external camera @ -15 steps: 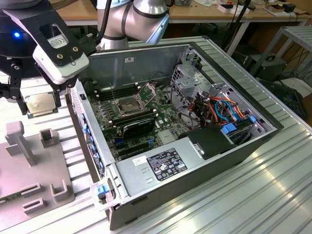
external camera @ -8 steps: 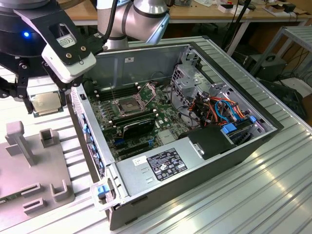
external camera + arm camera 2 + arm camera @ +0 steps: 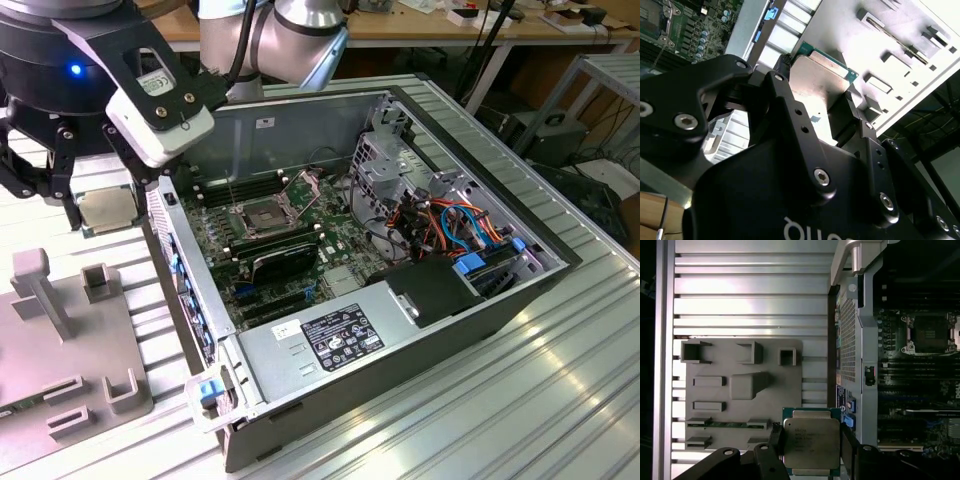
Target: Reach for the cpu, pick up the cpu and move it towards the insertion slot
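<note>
- Claw (image 3: pixel 812 450) clamped on the cpu (image 3: pixel 811 442), one black finger on each of two opposite edges; silver lid faces the first wrist camera, green edge showing around it.
- In the second wrist view the cpu (image 3: pixel 817 75) sits between the fingertips (image 3: pixel 782 65), held flat and clear of the grey fixture tray (image 3: pixel 790 27) below it.
- In the exterior view the claw (image 3: pixel 95 210) hangs outside the open computer case (image 3: pixel 400 330), just off the case wall on the exterior view's left, cpu (image 3: pixel 103 208) lifted off the tabletop (image 3: pixel 480 420).
- Grey fixture tray (image 3: pixel 70 340) lies under and beside the claw, on the side away from the case; looks like the cpu is already out of it.
- Key relation: the insertion slot (image 3: pixel 258 216) lies across the case wall from the claw, inside on the motherboard (image 3: pixel 300 260), well apart and lower than the held chip.
- In the first wrist view the insertion slot (image 3: pixel 931 333) shows its silver frame and dark centre beyond the case's perforated rear panel (image 3: pixel 850 340).
- Slot is bare, nothing seated in it.
- Judgement: grasp done, carry towards the slot barely begun; the case wall sits between claw and slot.
</note>
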`<state>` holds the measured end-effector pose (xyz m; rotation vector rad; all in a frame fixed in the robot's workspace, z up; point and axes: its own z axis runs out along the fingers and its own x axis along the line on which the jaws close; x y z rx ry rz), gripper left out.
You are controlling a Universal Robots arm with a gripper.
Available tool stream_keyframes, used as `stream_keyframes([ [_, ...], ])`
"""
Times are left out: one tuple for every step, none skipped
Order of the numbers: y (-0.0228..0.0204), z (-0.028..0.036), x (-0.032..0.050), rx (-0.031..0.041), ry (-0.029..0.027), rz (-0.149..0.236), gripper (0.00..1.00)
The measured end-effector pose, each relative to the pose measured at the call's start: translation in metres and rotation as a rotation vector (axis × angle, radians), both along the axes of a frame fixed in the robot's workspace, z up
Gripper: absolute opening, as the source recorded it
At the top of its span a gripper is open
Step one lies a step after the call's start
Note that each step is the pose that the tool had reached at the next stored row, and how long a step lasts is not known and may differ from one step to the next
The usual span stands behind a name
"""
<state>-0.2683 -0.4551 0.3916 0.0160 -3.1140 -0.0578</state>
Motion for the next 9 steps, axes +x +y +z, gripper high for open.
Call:
stream_keyframes([
  [0.0, 0.0, 0.0013, 0.0, 0.0, 0.0, 0.55],
  [0.0, 0.0, 0.0031, 0.0001, 0.0, 0.0, 0.55],
  [0.0, 0.0, 0.0049, 0.0, 0.0, 0.0, 0.55],
  [0.0, 0.0, 0.0063, 0.0, 0.0, 0.0, 0.55],
  [0.0, 0.0, 0.0093, 0.0, 0.0, 0.0, 0.55],
  [0.0, 0.0, 0.011, 0.0, -0.0001, 0.0, 0.55],
  [0.0, 0.0, 0.0125, 0.0001, 0.0, 0.0, 0.55],
  [0.0, 0.0, 0.0144, 0.0, 0.0, 0.0, 0.55],
  [0.0, 0.0, 0.0162, 0.0, 0.0, 0.0, 0.55],
])
